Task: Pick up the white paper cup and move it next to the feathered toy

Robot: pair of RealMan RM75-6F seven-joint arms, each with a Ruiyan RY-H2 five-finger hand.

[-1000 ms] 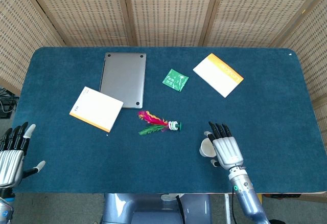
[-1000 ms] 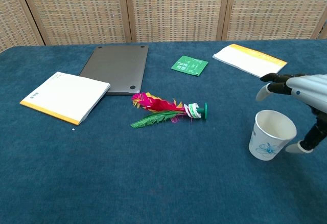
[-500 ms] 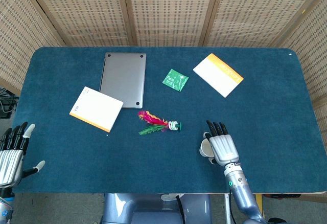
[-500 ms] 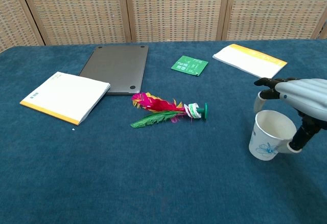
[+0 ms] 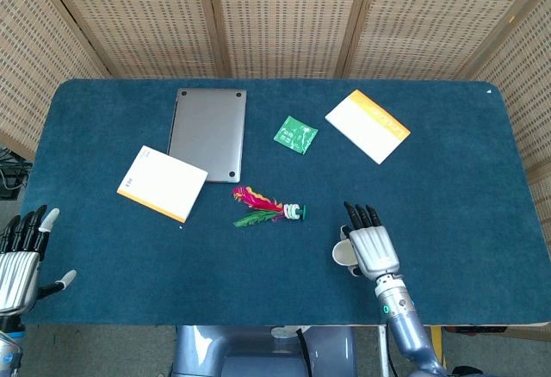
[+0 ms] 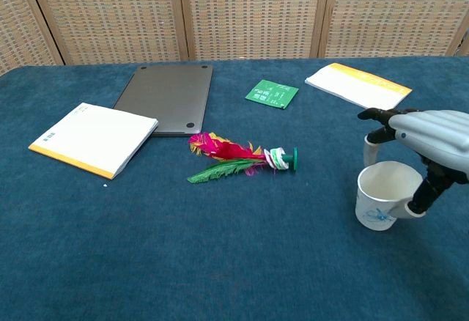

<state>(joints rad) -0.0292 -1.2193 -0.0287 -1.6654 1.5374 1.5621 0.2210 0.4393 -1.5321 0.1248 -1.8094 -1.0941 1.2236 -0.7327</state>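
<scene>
Near the front edge of the table (image 5: 448,179), the right hand (image 6: 432,141) is wrapping around the white paper cup (image 6: 382,196), thumb touching its near wall, fingers curving over the rim. The cup is sitting upright, well right of the feathered toy (image 6: 238,158). At the left corner, the left hand (image 5: 21,261) is hovering, fingers spread, holding nothing.

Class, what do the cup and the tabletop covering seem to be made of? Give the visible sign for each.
White paper cup: likely thin matte paper, shown by its rolled rim and printed blue motif. Table covering: probably felt or short-pile fabric, dark blue, fuzzy and without shine.
</scene>
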